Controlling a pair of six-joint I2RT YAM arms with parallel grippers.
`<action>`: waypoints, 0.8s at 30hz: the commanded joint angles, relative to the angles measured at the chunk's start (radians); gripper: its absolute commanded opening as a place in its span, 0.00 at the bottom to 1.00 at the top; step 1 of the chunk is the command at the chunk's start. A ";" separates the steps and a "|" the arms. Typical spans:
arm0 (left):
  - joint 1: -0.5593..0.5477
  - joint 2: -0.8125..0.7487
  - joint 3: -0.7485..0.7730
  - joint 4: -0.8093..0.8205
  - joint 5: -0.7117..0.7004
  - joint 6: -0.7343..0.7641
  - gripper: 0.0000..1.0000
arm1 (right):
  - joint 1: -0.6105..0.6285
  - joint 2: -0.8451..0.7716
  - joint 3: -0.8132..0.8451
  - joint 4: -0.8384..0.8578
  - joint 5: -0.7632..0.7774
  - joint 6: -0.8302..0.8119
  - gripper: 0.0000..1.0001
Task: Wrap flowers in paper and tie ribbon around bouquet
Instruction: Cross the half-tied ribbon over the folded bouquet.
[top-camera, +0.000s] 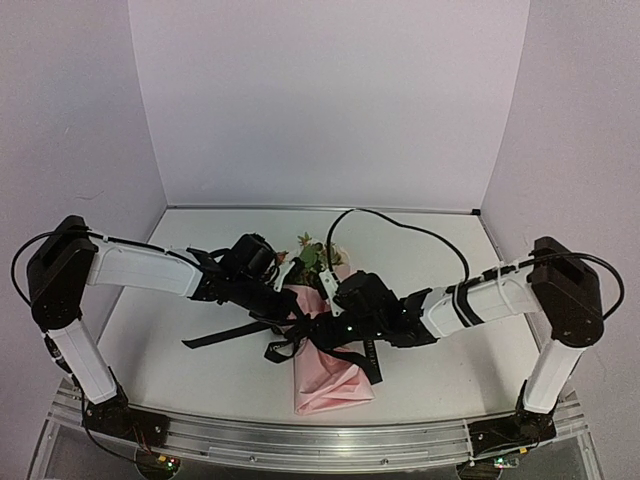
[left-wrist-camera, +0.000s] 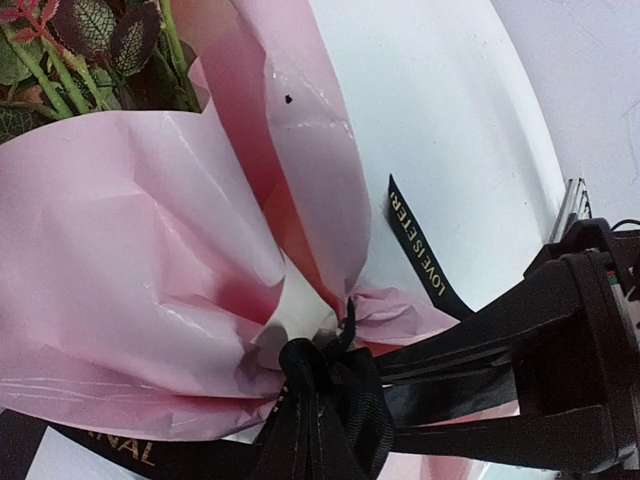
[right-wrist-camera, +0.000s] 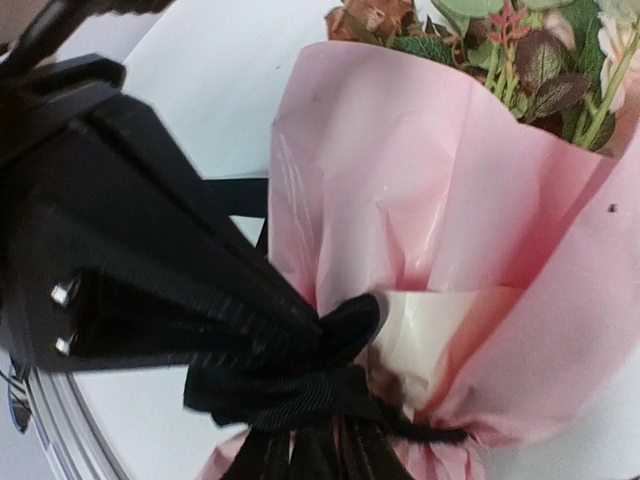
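Bouquet (top-camera: 330, 385) lies on the white desk (top-camera: 200, 385), flowers (top-camera: 310, 250) at its far end. Pink paper (left-wrist-camera: 130, 250) is cinched by black ribbon (left-wrist-camera: 425, 255). Left tool (left-wrist-camera: 385, 395) is clamped on the ribbon's knot; right tool (right-wrist-camera: 300, 345) touches it, whether gripping I cannot tell.

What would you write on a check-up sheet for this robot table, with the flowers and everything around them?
Surface: white table, looks clean.
Job's things: the flowers sit in the paper, a pink cone lying on the table; the ribbon is knotted round its waist, with ends trailing left and right.
Clutter: nothing seen.
Grippers: left gripper shut on the ribbon at the knot; right gripper touches the knot, open or shut unclear.
Cables: black cable loops over the table behind the right arm.
Surroundings: plain lilac walls; metal rail at the near edge.
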 joint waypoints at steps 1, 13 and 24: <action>-0.010 -0.059 0.035 0.001 -0.005 -0.050 0.00 | 0.000 -0.110 -0.024 -0.066 0.012 -0.051 0.24; -0.015 -0.006 0.163 -0.091 0.093 -0.072 0.00 | 0.022 -0.222 -0.016 -0.267 0.006 -0.161 0.27; -0.012 0.056 0.254 -0.150 0.201 -0.200 0.00 | 0.051 -0.242 -0.076 -0.237 0.089 -0.151 0.27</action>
